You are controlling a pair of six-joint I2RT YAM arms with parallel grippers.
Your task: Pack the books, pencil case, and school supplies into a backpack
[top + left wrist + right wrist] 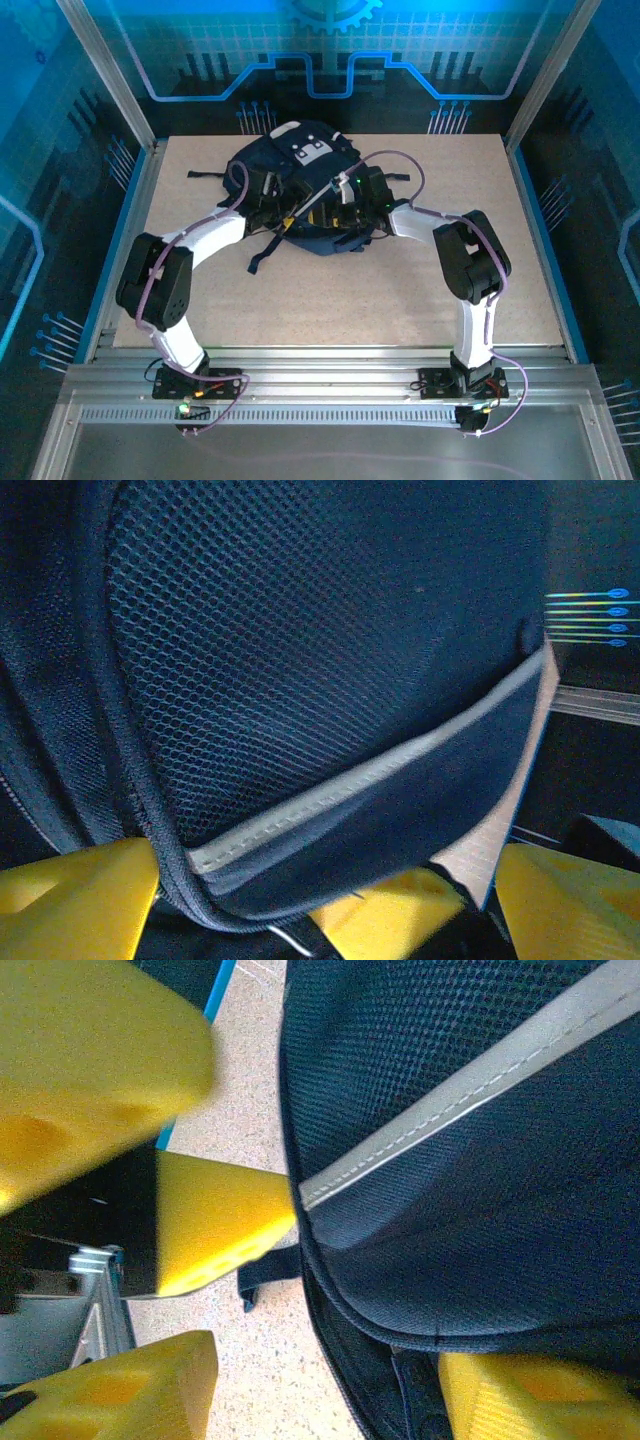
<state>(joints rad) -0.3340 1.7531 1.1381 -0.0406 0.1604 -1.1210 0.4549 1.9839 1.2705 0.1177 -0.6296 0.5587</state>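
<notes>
The backpack (300, 160) lies on the far middle of the counter (420, 300). Its long axis runs far to near, with the white-grey patches at the far end, and I have both arms reaching over it. From my left claw (272, 200) the bag lies straight ahead and pressed close. In the left wrist view, dark mesh (300, 630) and the pale stripe (380, 770) sit above that claw (325, 855). Its fingers (70, 900) are spread wide to either corner, straddling the corded rim and gripping nothing.

My right claw (348, 205) sits at the bag's near-right edge. In its own view the claw (330, 1355) is also spread wide, with the bag's rounded lower rim (480, 1240) hanging between the fingers and bare counter (260, 1080) to the left.

I judge the next move turns on that rim. Each claw is already at it and neither is nearer, so a pinch needs only a closing, not a reach.

Crowding is what stands in the way. The left claw's yellow fingers (90, 1050) loom just beside my right claw. A yellow patch (390, 910) under the fabric is a claw finger. A black strap (262, 255) trails near-left, right beside the left claw's fingers.
</notes>
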